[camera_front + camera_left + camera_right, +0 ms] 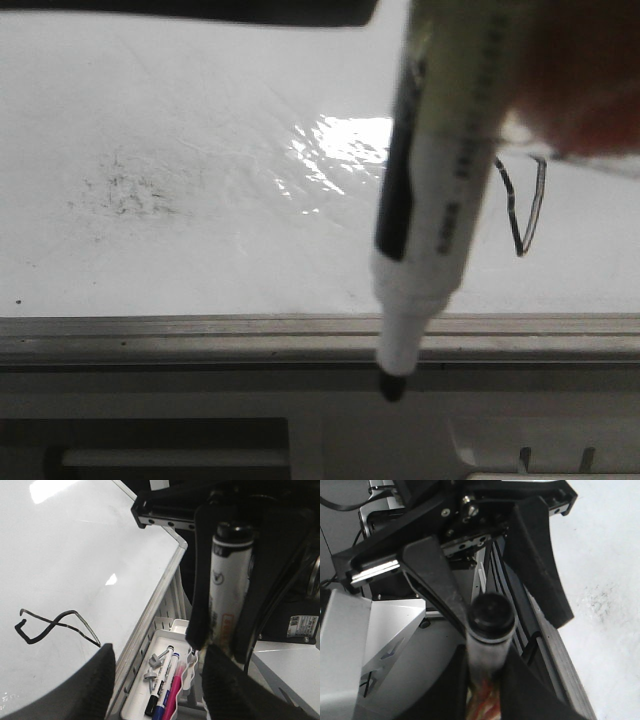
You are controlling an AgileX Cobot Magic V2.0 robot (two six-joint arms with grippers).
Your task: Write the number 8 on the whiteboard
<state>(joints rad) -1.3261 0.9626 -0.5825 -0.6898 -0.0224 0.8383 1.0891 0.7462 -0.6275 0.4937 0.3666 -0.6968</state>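
The whiteboard [200,120] is glossy white with glare. The number 8 [50,627] is a thin black angular loop; in the front view only part of the number 8 [528,212] shows past the marker. My right gripper [487,692] is shut on a white marker [440,200] with a black nib, held nib-down close to the camera, in line with the board's grey rail [200,340]. It also shows in the left wrist view [217,642] gripping the marker [231,575]. My left gripper [159,670] is open and empty beside the board's edge.
A patch of faint grey smudges [125,190] lies on the left part of the board. A white tray [167,640] beside the board's rail holds a black, a blue and a pink marker and two grey pegs. The left gripper's open fingers [540,560] stand close to the held marker.
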